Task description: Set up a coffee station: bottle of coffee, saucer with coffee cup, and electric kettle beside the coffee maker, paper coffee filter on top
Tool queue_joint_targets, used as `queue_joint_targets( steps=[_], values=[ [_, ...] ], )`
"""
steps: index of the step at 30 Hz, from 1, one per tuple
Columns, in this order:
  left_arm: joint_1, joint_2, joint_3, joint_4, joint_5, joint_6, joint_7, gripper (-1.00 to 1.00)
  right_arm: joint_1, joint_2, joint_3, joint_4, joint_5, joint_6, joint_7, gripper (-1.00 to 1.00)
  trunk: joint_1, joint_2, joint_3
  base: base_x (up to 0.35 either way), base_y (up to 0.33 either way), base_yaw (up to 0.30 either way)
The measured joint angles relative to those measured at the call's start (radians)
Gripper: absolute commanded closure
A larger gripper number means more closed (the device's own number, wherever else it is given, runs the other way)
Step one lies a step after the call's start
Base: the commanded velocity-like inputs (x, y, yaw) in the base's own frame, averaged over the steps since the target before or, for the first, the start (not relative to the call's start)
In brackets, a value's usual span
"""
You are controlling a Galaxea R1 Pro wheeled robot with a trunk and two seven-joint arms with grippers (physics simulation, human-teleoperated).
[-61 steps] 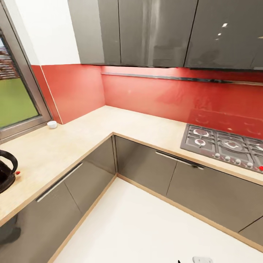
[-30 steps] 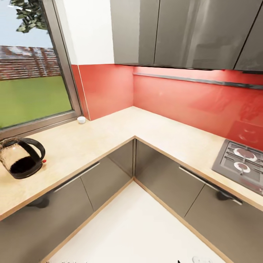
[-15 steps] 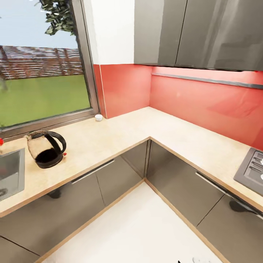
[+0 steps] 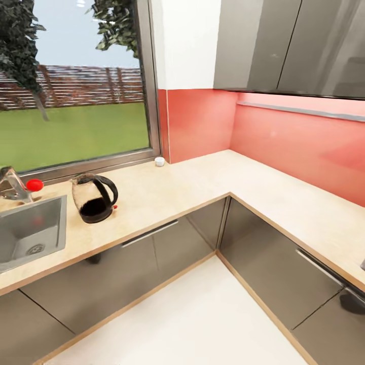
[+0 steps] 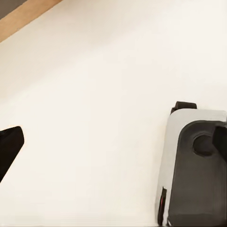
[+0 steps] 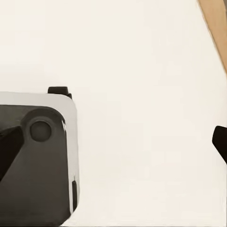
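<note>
The electric kettle (image 4: pixel 95 204), squat and dark with a looping black handle and a small red switch, stands on the kitchen countertop (image 4: pixel 167 190) beside the sink. The coffee cup (image 4: pixel 159 161), tiny and white, sits by the window frame near the corner. In the wrist views both arms hang low over the white floor. My left gripper (image 5: pixel 113 144) is open, with one dark fingertip (image 5: pixel 9 147) at each side of the picture. My right gripper (image 6: pixel 113 142) is open too, and nothing lies between its fingertips (image 6: pixel 8 147).
A steel sink (image 4: pixel 28 233) with a red-knobbed tap (image 4: pixel 33 185) is set into the worktop at the left. Grey cabinet fronts (image 4: pixel 152 253) run below the L-shaped counter, grey wall cabinets (image 4: pixel 284 45) above. The robot's grey base (image 5: pixel 196 170) (image 6: pixel 38 161) stands on the white floor (image 4: pixel 203 314).
The camera has swung left: kettle and cup slid rightward in the picture, the sink came into view and the hob left it. Nothing on the counter has moved.
</note>
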Motion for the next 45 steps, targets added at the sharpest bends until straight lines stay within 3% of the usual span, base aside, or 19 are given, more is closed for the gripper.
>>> queue_joint_targets(
  steps=[7, 11, 12, 16, 21, 23, 45],
  values=[
    [0.0, -0.007, -0.001, 0.171, -0.119, 0.037, 0.004, -1.0, 0.011, 0.01, 0.0, 0.017, 0.007, 0.026, 0.074, -1.0, 0.0, 0.0, 0.0, 0.0, 0.0, 0.279],
    [0.0, -0.011, 0.003, 0.197, -0.146, 0.041, 0.006, -1.0, 0.012, 0.024, -0.004, 0.018, 0.003, 0.102, 0.095, -1.0, 0.0, 0.0, 0.0, 0.0, 0.0, 0.277],
    [-0.001, -0.012, 0.014, 0.199, -0.145, 0.043, 0.007, -1.0, 0.012, 0.037, -0.004, 0.017, 0.002, 0.122, 0.098, -1.0, 0.0, 0.0, 0.0, 0.0, 0.0, 0.261],
    [-0.001, -0.014, 0.024, 0.202, -0.126, 0.042, 0.01, -1.0, 0.012, 0.049, -0.004, 0.017, 0.001, 0.127, 0.099, -1.0, 0.0, 0.0, 0.003, 0.0, 0.0, 0.238],
    [-0.001, -0.018, 0.059, 0.205, -0.03, 0.043, 0.01, -1.0, 0.012, 0.052, -0.003, 0.017, 0.002, 0.125, 0.099, -1.0, 0.0, 0.0, 0.008, 0.0, 0.0, 0.215],
    [0.0, -0.018, 0.061, 0.21, -0.017, 0.043, 0.01, -1.0, 0.012, 0.052, -0.002, 0.017, 0.003, 0.124, 0.099, -1.0, 0.0, 0.0, 0.011, 0.0, 0.0, 0.17],
    [0.0, -0.014, 0.048, 0.239, -0.015, 0.043, 0.009, -1.0, 0.012, 0.053, -0.003, 0.017, 0.003, 0.121, 0.094, -1.0, 0.0, 0.0, 0.041, 0.0, -0.032, 0.132]
  ],
)
